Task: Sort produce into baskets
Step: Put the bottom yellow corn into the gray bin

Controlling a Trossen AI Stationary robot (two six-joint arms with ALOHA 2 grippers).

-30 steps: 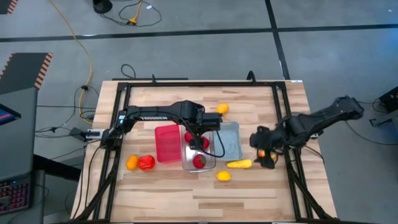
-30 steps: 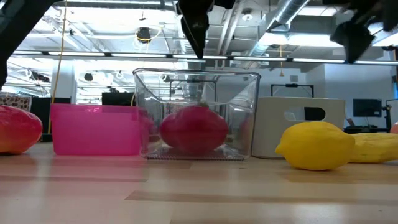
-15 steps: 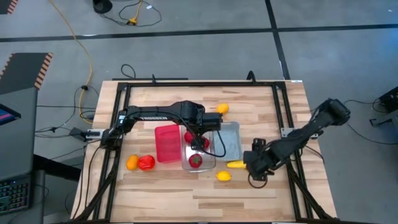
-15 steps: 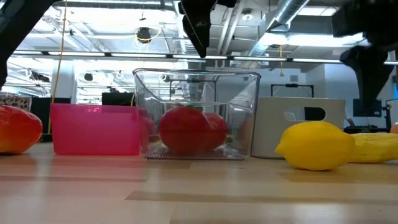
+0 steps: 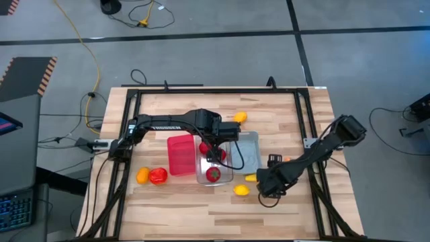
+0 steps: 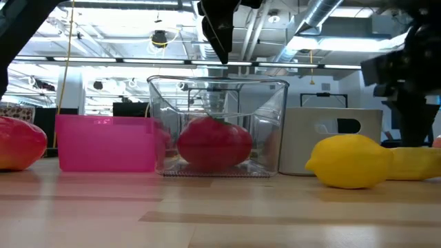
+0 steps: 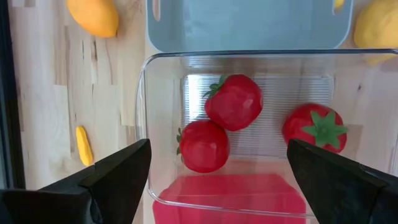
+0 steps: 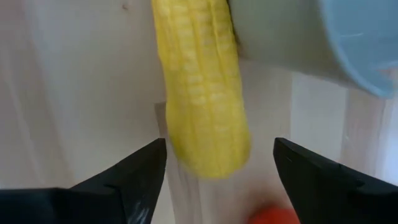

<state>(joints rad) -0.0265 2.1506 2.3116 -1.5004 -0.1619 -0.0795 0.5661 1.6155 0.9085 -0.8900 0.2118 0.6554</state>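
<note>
the corn point(image 8: 202, 93) is straddled by the parted right gripper point(image 8: 217, 165), closing being needed next; the left gripper point(image 7: 217, 180) is held spread above the clear bin point(image 7: 249, 124).

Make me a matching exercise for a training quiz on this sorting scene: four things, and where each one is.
1. corn cob
2. three tomatoes
3. lemon
4. left end effector

A. in the clear bin
B. above the clear bin
C. between the right end effector's fingers
D. on bare table

1-C, 2-A, 3-D, 4-B
</note>
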